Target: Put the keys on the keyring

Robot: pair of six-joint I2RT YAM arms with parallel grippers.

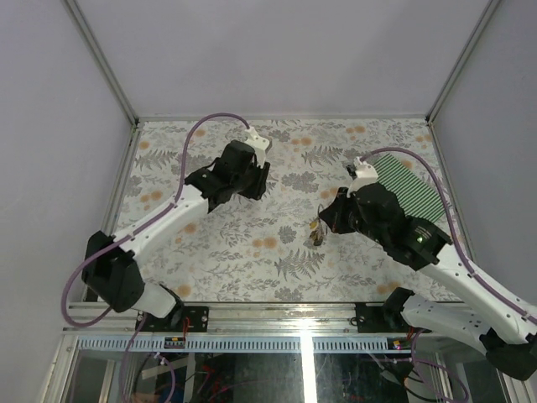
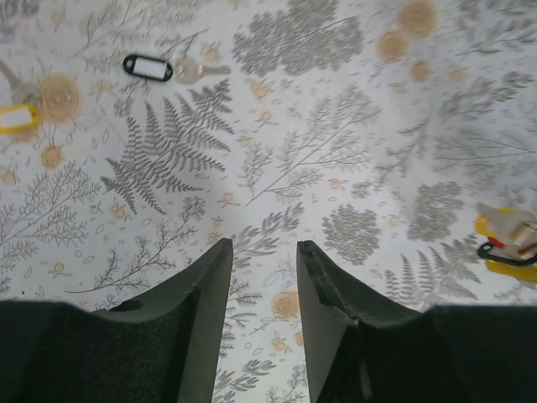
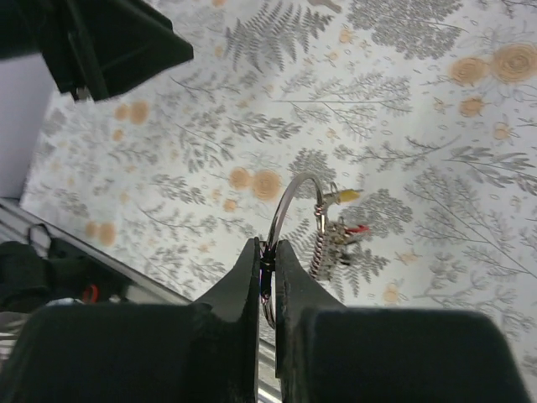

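Right gripper (image 3: pixel 267 248): fingers pinched tight on the keyring (image 3: pixel 279 208), ring upright above the table (image 1: pixel 277 260), mid-table, nearer the right edge. Keys (image 3: pixel 336 239) with yellow and red heads hang on it. Left gripper (image 2: pixel 264 252): fingers parted, nothing between. Black-tagged key (image 2: pixel 148 67) and yellow-tagged key (image 2: pixel 17 117) lie loose on the table ahead of it.

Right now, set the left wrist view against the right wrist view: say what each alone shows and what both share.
Left wrist only: a black-tagged key and a yellow-tagged key lying loose. Right wrist only: the right gripper shut on the keyring, with keys hanging from it. Both: the left gripper, open and empty, and the floral tablecloth; a yellow bunch at the left wrist view's right edge may be those same keys.
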